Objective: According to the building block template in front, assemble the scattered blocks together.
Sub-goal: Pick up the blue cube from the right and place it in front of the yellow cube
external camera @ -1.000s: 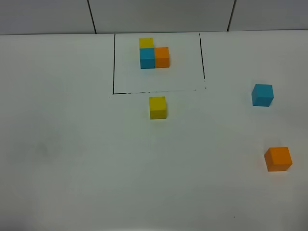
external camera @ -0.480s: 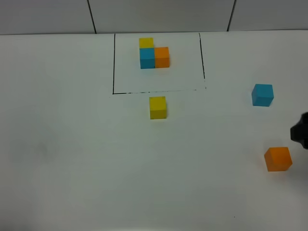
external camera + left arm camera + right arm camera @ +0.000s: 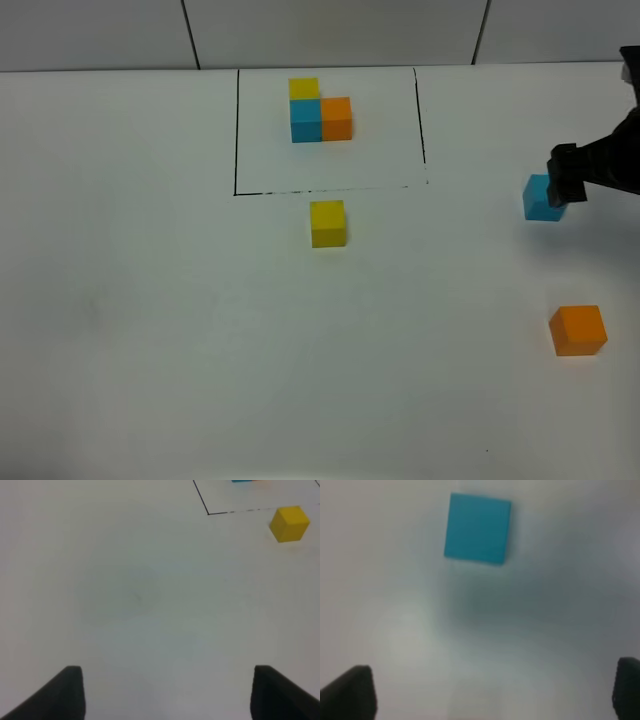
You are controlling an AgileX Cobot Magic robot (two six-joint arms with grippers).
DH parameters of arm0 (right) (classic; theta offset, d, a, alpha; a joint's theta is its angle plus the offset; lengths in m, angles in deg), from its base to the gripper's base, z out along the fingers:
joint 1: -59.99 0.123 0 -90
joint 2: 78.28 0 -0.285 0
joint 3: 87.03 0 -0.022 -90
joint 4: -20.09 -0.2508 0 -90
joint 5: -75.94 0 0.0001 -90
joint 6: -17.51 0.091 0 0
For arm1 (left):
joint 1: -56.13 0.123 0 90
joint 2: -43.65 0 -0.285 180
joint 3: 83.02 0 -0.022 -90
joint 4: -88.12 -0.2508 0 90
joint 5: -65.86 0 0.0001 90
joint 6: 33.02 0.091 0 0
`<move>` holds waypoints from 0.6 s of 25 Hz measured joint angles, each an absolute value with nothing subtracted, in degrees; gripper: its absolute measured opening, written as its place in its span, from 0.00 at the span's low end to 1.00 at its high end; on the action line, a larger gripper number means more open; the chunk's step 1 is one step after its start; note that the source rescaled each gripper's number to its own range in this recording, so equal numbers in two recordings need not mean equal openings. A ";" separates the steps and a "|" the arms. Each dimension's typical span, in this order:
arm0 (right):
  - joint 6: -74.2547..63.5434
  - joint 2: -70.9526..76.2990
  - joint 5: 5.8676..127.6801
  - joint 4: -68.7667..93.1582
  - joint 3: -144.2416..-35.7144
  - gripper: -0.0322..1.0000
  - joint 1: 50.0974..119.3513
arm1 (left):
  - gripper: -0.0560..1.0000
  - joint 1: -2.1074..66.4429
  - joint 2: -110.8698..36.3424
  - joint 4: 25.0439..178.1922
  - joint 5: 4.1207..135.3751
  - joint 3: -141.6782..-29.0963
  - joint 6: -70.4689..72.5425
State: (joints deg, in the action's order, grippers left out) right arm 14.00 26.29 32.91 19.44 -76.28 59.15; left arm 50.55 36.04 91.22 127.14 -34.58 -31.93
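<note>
Exterior high view showed a white table [image 3: 150, 350] below a pale panelled wall [image 3: 330, 30]. The framed template [image 3: 320, 112] sat far centre, the yellow block [image 3: 327, 223] just before it, the blue block [image 3: 541, 200] and orange block [image 3: 578, 330] well right. The right fingers [image 3: 350, 690] hung wide near the blue block; the left fingers [image 3: 60, 695] were apart, empty.

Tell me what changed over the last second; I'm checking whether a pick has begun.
The right gripper came into the high view from the right edge and swung farther back, up to the blue cube. Its jaws are open and hold nothing. The blue cube, yellow cube, orange cube and template stayed put.
</note>
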 joint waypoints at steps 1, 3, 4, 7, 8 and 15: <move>13.68 28.48 32.91 19.10 -77.91 0.92 59.15 | 0.51 50.55 36.04 91.22 127.14 -34.58 -31.93; 12.08 32.00 32.91 17.68 -80.46 0.92 59.15 | 0.51 50.55 36.04 91.22 127.14 -34.58 -31.93; 10.93 33.70 32.96 16.51 -81.65 0.92 59.15 | 0.51 50.55 36.04 91.22 127.14 -34.58 -31.93; 8.41 37.66 33.26 13.75 -84.05 0.92 59.15 | 0.51 50.55 36.04 91.22 127.14 -34.58 -31.93; 7.96 38.91 33.86 13.52 -84.53 0.92 59.15 | 0.51 50.55 36.04 91.22 127.14 -34.58 -31.93; 7.29 44.41 38.29 13.85 -85.34 0.92 59.15 | 0.51 50.55 36.04 91.22 127.14 -34.58 -31.93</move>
State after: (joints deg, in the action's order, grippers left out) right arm 7.29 44.41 38.29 13.85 -85.34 59.15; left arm 50.55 36.04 91.22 127.14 -34.58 -31.93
